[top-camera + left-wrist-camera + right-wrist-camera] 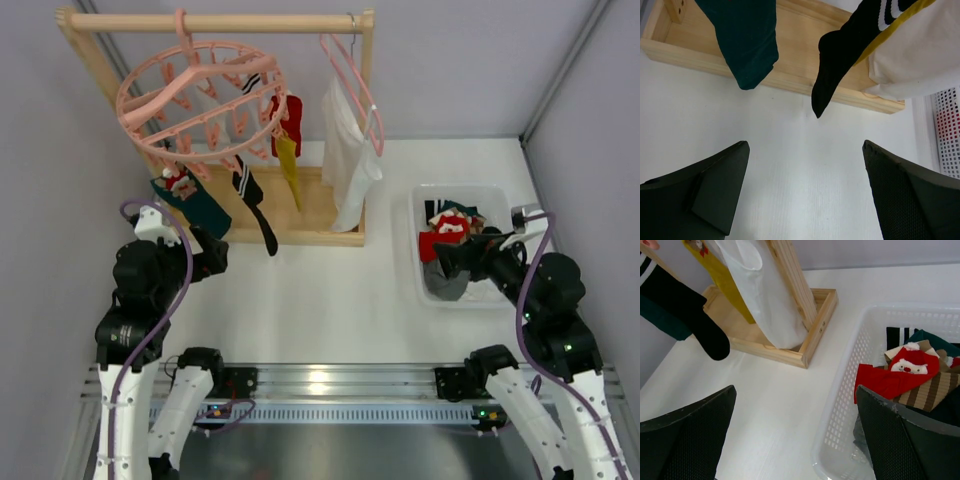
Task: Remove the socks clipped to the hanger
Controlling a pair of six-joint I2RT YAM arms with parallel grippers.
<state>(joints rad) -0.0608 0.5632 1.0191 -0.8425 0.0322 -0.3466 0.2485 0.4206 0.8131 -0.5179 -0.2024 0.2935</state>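
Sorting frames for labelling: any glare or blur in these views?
Top external: bright glare on the silver metal rail along the bottom. Left wrist: the black white-striped sock is sharp, faint shadows only. Right wrist: the white plastic mesh basket looks washed out at its near rim.

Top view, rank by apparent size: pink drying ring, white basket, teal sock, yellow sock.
1. pink drying ring, though it hangs nearer the camera, so its lead may be overstated
2. white basket
3. teal sock
4. yellow sock
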